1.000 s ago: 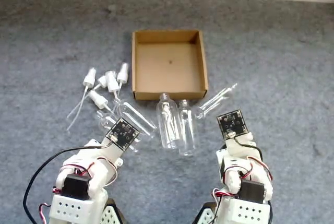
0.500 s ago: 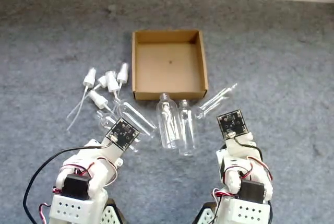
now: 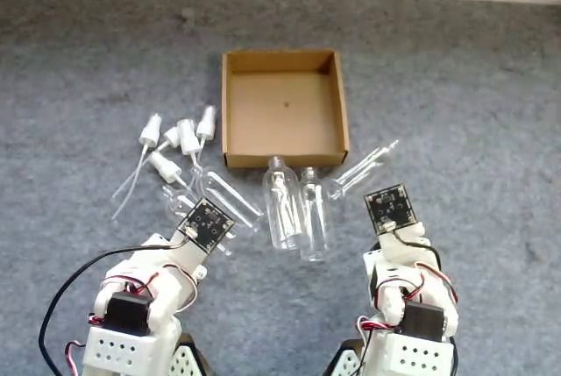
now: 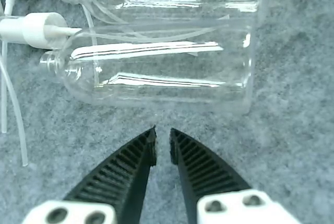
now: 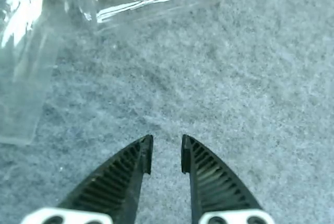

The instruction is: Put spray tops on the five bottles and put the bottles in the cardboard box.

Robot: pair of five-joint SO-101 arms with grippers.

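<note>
Cardboard box (image 3: 285,113) sits open and empty at the far middle of the table, shallow walls. Clear bottles lie on their sides between box and arms: two side by side just below the box's near wall (image 3: 282,201), (image 3: 313,214), two angled by the left arm (image 3: 230,199), a slimmer one off to the right (image 3: 359,170); exact count is hard to tell. None capped. Likely empty thin plastic: light, slick, prone to roll, may dent if squeezed, so best pinched across the mid body or at the shoulder below the neck. Left gripper (image 4: 162,140) sits just short of a bottle (image 4: 162,78), jaws almost pressed together, nothing between. Right gripper (image 5: 166,148) is the same, thin gap, over bare carpet. White spray tops (image 3: 188,137) are clustered left of the box. Heads look rigid, dip tubes floppy, so hold by the collar, not the tube.
</note>
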